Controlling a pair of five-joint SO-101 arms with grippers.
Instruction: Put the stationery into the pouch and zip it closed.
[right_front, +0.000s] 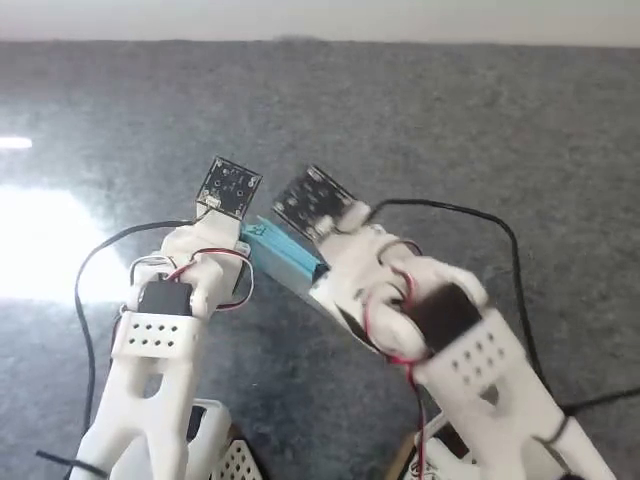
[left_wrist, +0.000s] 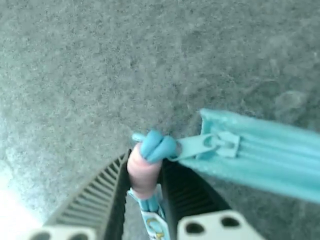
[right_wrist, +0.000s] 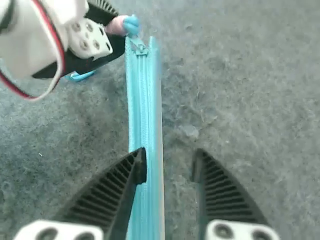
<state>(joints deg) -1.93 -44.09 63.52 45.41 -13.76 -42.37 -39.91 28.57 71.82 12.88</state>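
Left hand (left_wrist: 146, 167) pinches the zipper pull (left_wrist: 152, 147), a good hold; right hand (right_wrist: 170, 161) stands wide over the soft-looking pouch (right_wrist: 145, 100).

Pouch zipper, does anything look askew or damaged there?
Nothing stands out. The zipper runs straight and looks closed up to its slider at the end of the pouch, where the left gripper is shut on the pull charm.

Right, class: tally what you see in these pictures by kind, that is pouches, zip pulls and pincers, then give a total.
Pouches: 1, the pouch
Zip pulls: 1, the zip pull
Pincers: 2, left pincer and right pincer
Total: 4
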